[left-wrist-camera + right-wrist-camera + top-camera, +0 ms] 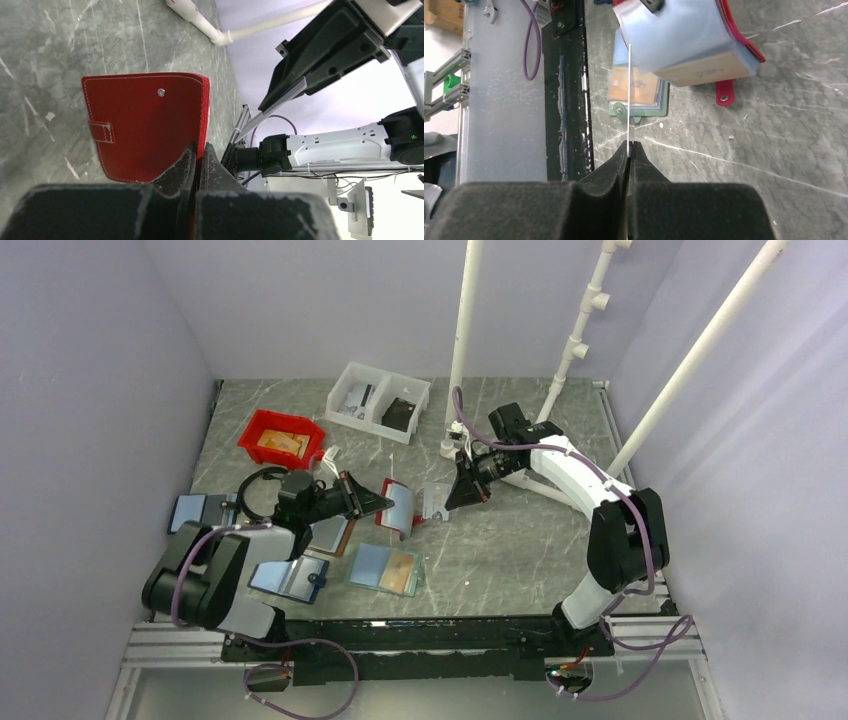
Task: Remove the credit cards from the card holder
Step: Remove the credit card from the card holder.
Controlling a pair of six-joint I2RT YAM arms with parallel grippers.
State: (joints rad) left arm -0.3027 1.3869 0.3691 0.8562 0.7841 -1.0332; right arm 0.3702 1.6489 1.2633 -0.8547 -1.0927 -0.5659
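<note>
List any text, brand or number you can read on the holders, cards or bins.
No text is legible anywhere.
On the tan card inside the red card holder: faint print, too blurred.
On the orange card in the teal holder: a mark, too small.
On the pale card in the right gripper: nothing legible.
In the white bins: contents too small.

White right arm (pixel 575 470) with black joints, purple cables (pixel 526 55), black tapered fingers (pixel 611 167)
</note>
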